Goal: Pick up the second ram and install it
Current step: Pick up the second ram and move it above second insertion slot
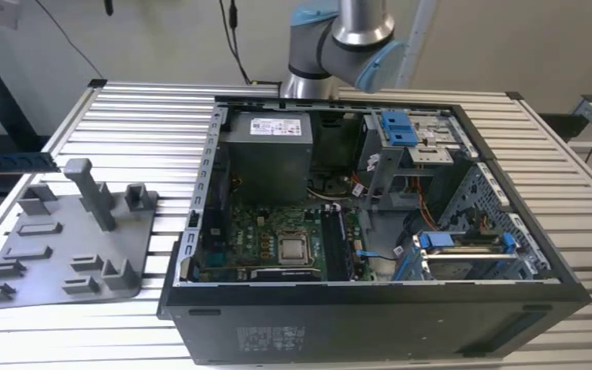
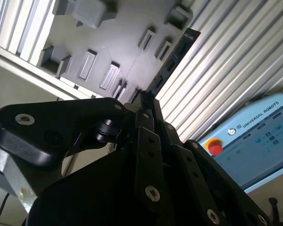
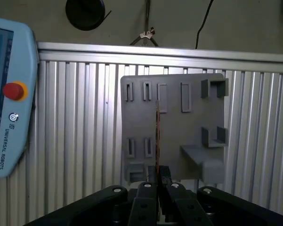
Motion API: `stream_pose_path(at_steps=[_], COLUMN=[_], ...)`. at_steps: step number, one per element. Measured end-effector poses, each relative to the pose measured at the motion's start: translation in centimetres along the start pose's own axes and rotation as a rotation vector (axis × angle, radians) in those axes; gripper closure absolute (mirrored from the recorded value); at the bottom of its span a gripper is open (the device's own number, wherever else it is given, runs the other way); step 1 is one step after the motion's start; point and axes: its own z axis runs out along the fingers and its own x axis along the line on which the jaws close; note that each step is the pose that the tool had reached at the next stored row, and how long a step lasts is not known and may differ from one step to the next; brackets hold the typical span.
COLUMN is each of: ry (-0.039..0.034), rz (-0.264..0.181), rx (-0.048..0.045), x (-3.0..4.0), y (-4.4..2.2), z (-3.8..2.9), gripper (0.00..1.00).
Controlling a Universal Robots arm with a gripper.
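In both wrist views my gripper [image 3: 160, 182] [image 2: 144, 100] is shut on the second ram [image 3: 157, 136] [image 2: 172, 61]. The ram is a long, narrow dark stick, seen edge-on in the first wrist view, and it sticks out straight past the fingertips. It hangs in the air above the grey fixture plate [image 3: 179, 127] [image 2: 117, 42], clear of the plate's pockets. The open computer case [image 1: 378, 327] lies at the middle of the exterior view. Its green motherboard and long black slots [image 1: 338, 243] are exposed.
The grey plate [image 1: 49, 247] with its upright post [image 1: 90, 193] lies on the slatted metal table at the exterior view's left, beside the case. A teach pendant [image 3: 9, 94] [image 2: 254, 141] with a red button lies next to the plate. The arm's base [image 1: 327, 46] rises behind the case.
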Motion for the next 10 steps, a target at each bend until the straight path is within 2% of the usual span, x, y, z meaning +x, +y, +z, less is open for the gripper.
stream_pose_path(at_steps=[10], ry=[0.0], rz=[0.0], rx=[0.0], x=[0.08], y=[-2.41], z=[0.0], gripper=[0.86])
